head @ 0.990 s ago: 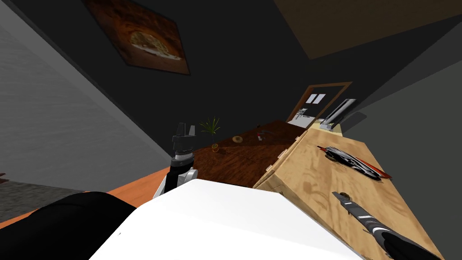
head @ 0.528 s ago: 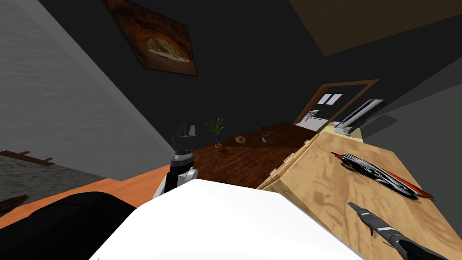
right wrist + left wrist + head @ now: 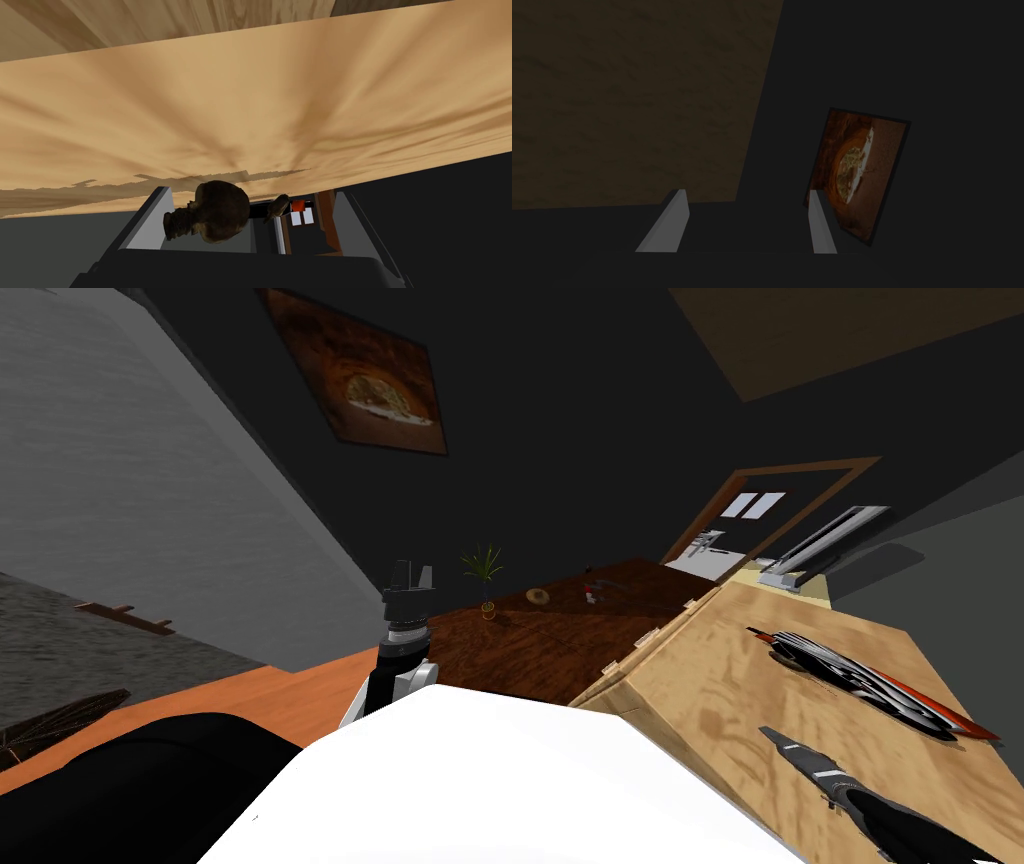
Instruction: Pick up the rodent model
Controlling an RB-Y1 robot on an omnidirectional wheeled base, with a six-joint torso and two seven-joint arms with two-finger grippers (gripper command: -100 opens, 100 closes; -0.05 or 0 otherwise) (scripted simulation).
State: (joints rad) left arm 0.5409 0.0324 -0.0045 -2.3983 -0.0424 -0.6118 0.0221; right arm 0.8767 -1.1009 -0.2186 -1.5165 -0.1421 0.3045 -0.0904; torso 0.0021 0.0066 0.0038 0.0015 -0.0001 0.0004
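Right gripper (image 3: 251,194), reached low over the table (image 3: 260,110): its two fingers stand spread wide with the rodent (image 3: 220,217) between them. The rodent is a dark brown lump, close against one finger (image 3: 148,220) and clear of the other, so nothing is clamped yet. The hand appears set this way to straddle the model before closing. Whether the rodent rests on the wood or on the gripper's body cannot be told. The step in hand is judged to be closing the fingers, then the lift. Left gripper (image 3: 408,578): raised upright on the robot's left, fingers apart and empty, presumably to leave the work clear. The table is pale, streaked wood, and a black-and-red striped object (image 3: 860,683) lies farther along it. Beyond runs a dark wood counter (image 3: 540,638) bearing a small plant (image 3: 485,578). Room: dark walls, a framed picture (image 3: 370,378), a doorway (image 3: 760,513), orange floor (image 3: 270,693).
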